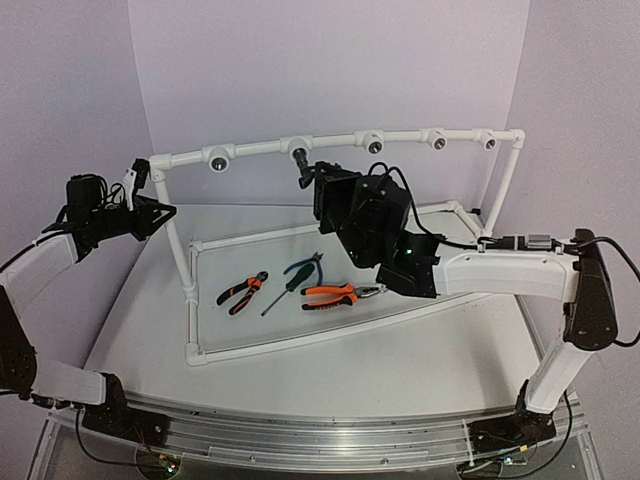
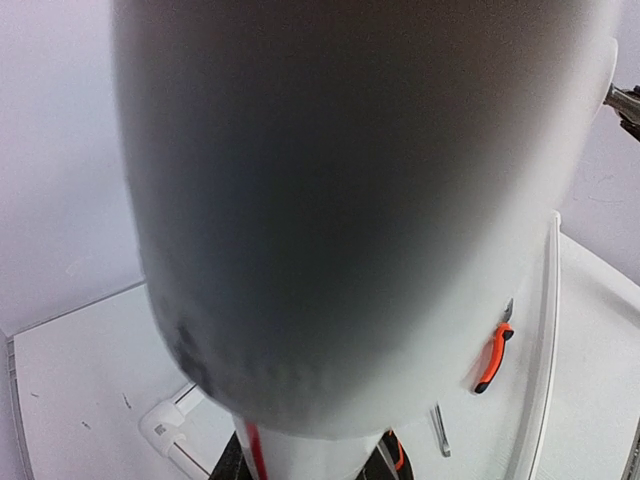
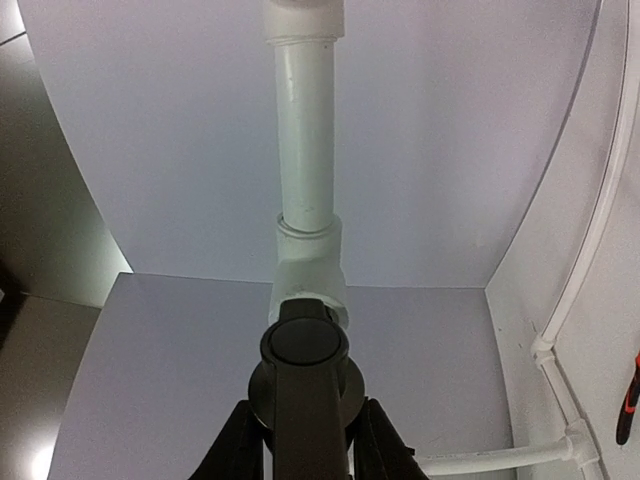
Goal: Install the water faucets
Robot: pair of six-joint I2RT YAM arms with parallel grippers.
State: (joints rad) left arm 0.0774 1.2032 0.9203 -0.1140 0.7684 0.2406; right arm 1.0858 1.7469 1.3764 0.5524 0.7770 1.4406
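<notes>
Small black tap (image 3: pixel 305 350), stubby body with a round end cap, sits at the second white tee fitting (image 3: pixel 308 265) from the left on the top rail of the white plastic pipe frame (image 1: pixel 262 148), butted against the fitting's socket. How deep it sits cannot be told.

Right gripper (image 3: pixel 305 425): fingers (image 3: pixel 238 445) narrow, clamped on either side of the tap body.

Left gripper (image 1: pixel 160 210): at the frame's left upright. Its wrist view is filled with blurred white pipe, so the fingers look closed on the upright, bracing it.

Other four rail sockets show bare. Two orange-handled pliers (image 1: pixel 335 294) lie on the surface (image 1: pixel 400 350) inside the frame.

Step in hand, as I judge it: seating the tap in its socket. Next move calls for keeping the tap in line with the socket, then pressing or turning it home with the frame held steady. A tilted entry could jam.
</notes>
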